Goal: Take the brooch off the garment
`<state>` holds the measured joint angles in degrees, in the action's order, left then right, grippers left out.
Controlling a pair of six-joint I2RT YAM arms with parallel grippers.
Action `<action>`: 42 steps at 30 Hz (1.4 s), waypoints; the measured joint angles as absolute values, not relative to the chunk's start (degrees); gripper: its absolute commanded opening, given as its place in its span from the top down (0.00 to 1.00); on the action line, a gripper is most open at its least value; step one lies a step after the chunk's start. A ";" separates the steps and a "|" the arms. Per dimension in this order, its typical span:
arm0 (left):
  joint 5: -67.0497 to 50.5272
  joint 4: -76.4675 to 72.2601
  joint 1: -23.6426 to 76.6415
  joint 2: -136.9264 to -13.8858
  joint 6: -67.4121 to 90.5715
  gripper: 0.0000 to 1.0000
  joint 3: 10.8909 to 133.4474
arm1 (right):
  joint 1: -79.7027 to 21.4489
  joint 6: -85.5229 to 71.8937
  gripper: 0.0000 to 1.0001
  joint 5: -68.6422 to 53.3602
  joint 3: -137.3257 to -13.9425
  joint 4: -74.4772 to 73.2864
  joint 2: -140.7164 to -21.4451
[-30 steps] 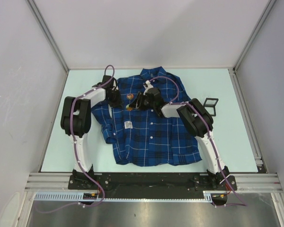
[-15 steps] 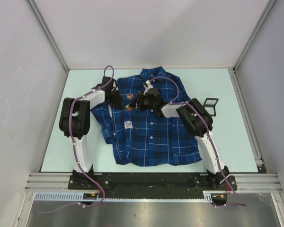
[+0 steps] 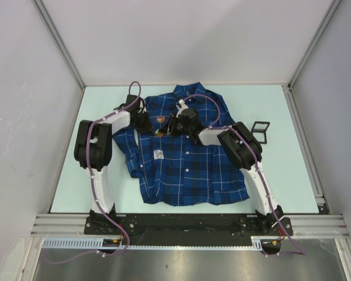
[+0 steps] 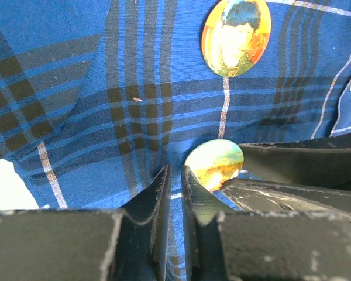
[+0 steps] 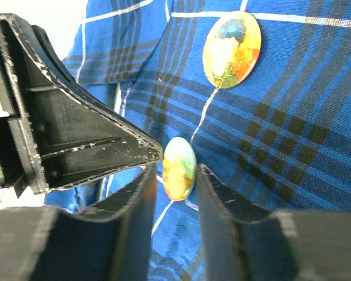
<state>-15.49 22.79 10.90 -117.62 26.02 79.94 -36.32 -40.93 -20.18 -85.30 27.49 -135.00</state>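
Closely bracketed, the yellow-green brooch on the plaid shirt's chest sits between your right gripper's parted fingers, not yet clamped. Your left gripper, just beside it on the left, pinches a fold of cloth. A portrait brooch lies beyond; the small black tray sits well apart rightward, contents indiscernible.

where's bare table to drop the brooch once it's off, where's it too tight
Bare table lies left of the left arm, and right of the right arm, nearer than the black frame. No strip runs beyond the collar. Crowded: the shirt chest, where left gripper and right gripper meet at the brooch.
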 measured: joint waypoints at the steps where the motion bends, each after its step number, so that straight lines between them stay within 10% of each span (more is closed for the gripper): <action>1: -15.49 22.79 10.90 -117.67 26.02 0.83 80.03 | -36.40 -40.73 0.71 -20.08 -85.41 27.38 -135.04; 12: -15.35 23.24 11.09 -117.73 26.02 0.80 80.27 | -36.86 -37.41 1.00 -18.24 -86.52 26.06 -135.33; 22: -15.31 24.38 10.92 -116.22 26.98 0.43 80.05 | -42.85 -25.10 1.00 -0.40 -86.87 18.00 -130.72; 42: -23.77 22.35 6.09 -112.66 31.31 0.34 77.23 | -53.41 -5.82 0.88 27.57 -99.00 4.69 -134.43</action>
<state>-23.77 22.35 6.09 -112.66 31.31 77.23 -53.41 -5.82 27.57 -99.00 4.69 -134.43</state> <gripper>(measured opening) 0.665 0.078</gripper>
